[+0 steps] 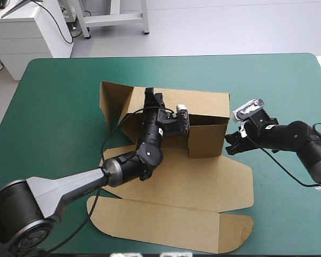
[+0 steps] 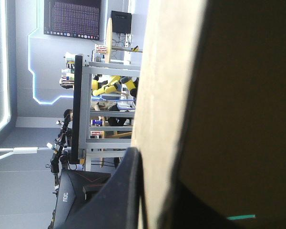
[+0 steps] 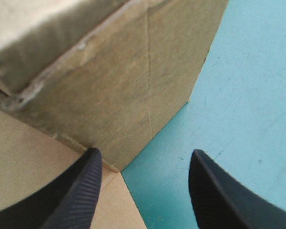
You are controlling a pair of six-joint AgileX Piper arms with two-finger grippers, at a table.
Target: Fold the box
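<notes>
The brown box [image 1: 206,134] stands mid-table with its back and right walls raised, and its lid panel [image 1: 171,211] lies flat toward the front edge. My left gripper [image 1: 150,97] reaches up over the box's left part and is shut on the top edge of a raised wall. In the left wrist view that wall [image 2: 167,71] runs between the fingers [image 2: 128,191]. My right gripper [image 1: 234,142] is above the cover just beside the box's right wall. It is open, with the box's outer corner [image 3: 128,95] right ahead of its fingers [image 3: 81,191].
A side flap [image 1: 238,184] and the lid's rounded tabs [image 1: 241,230] lie flat at the front right. A folded flap [image 1: 111,99] stands at the box's left end. Bare teal-green cover [image 1: 59,107] lies to the left, and more [image 3: 243,95] beside the right gripper.
</notes>
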